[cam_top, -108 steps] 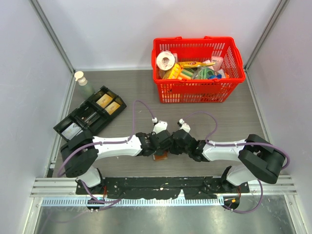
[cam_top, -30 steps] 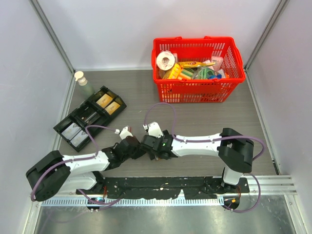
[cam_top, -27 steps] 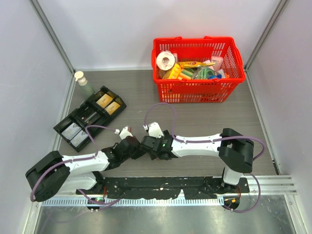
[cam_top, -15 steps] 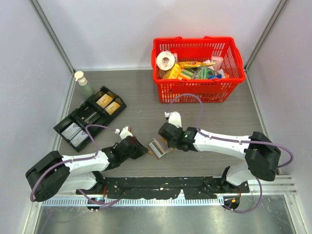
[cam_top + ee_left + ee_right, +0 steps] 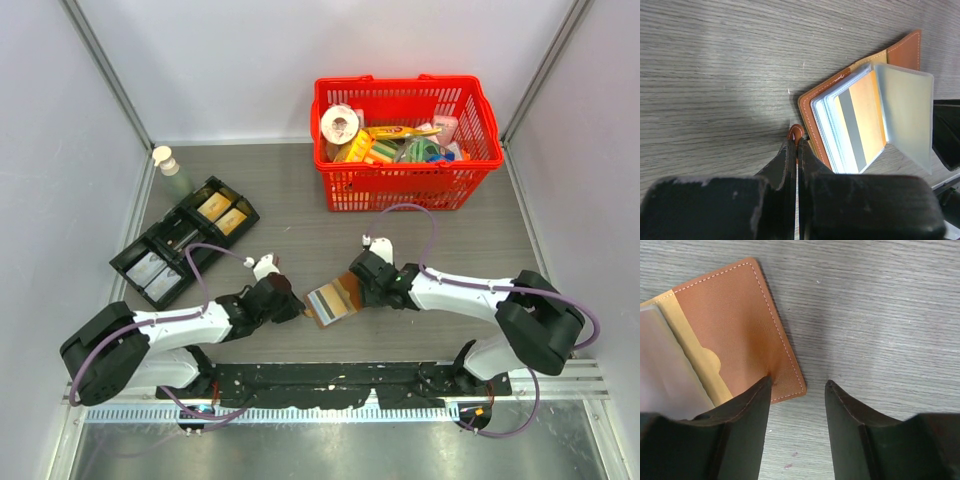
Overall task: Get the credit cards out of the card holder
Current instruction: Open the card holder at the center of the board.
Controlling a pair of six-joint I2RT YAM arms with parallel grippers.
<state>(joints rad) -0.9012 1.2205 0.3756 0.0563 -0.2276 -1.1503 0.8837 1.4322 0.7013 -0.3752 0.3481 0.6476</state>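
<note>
Left gripper (image 5: 796,146): jaws closed together on the closing tab (image 5: 795,132) of the card holder (image 5: 816,125). Judged purpose: to anchor that side of the holder so it cannot slide or fold shut while the other arm works.

Right gripper (image 5: 797,385): jaws apart, clamping nothing. One finger (image 5: 747,407) bears down on the near corner of the brown leather cover, where a small dent shows; the other finger (image 5: 845,407) stands over bare table (image 5: 880,315). Judged purpose: to pin the opposite flap flat and keep the holder spread.

Card holder (image 5: 332,300): lies open on the table between the two grippers, near the front edge and well apart from the red basket (image 5: 330,100) and the black tray (image 5: 185,240). The left wrist view shows a stack of clear sleeves (image 5: 905,115), with an orange card (image 5: 860,120) bearing a grey stripe still seated inside. No card is out yet.

Change against the earlier pictures: a second ago the right arm reached across to the left and both grippers crowded over the holder, hiding it. The right gripper has since drawn back to the right, and the holder now lies opened and exposed
</note>
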